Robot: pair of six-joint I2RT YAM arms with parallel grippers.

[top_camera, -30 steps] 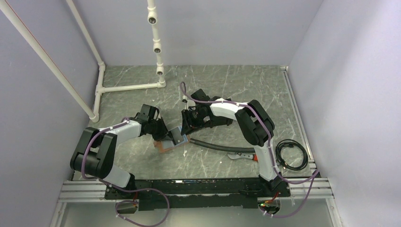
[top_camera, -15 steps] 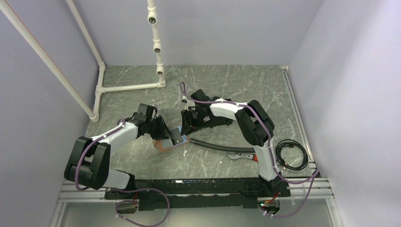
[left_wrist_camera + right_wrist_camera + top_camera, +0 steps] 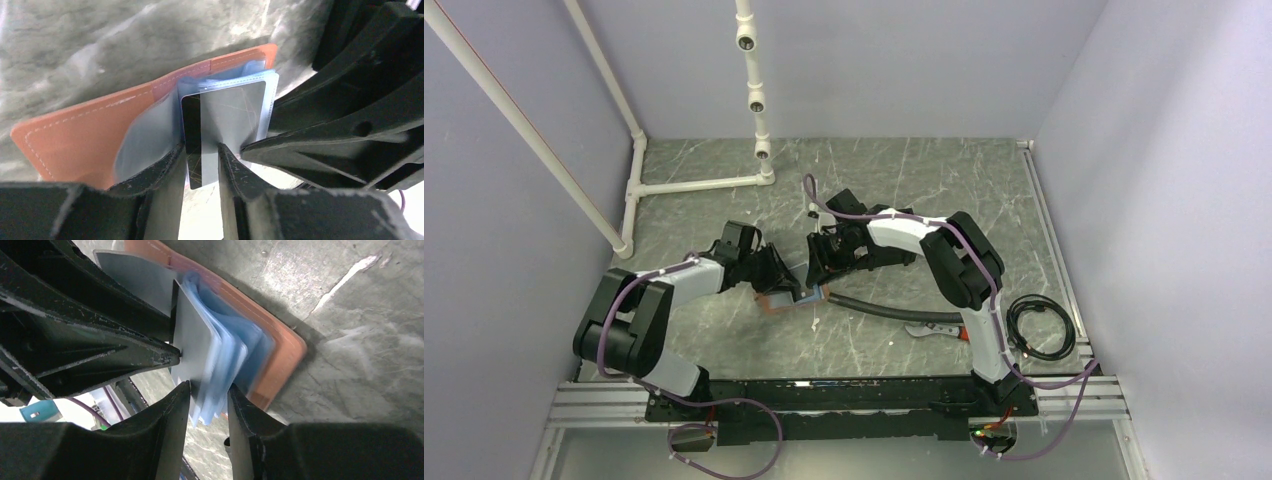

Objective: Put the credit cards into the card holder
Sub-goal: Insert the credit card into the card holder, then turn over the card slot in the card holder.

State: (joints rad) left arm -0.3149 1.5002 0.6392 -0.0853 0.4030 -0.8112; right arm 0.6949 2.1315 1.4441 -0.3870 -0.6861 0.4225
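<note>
Pale lilac walls (image 3: 1124, 150) box in a grey marbled worktop (image 3: 904, 180), where the left arm (image 3: 674, 280) and the right arm (image 3: 944, 250) bend inward and meet near the middle. Between them the tan card holder (image 3: 85, 135) lies open on the worktop, with its blue inner leaves (image 3: 145, 135) standing up from it. The right hand (image 3: 209, 387) is part open around those leaves. The left hand (image 3: 201, 150) faces it with its fingers a little apart. A grey credit card (image 3: 235, 115) with a dark stripe shows through that gap, and we cannot tell whether it is gripped or only resting there. The card stands straight ahead of the left hand, against the leaves. Its long axis runs from the fingertips toward the holder. We judge the left hand is the nearer one, and that the coming move is a push along that axis.
</note>
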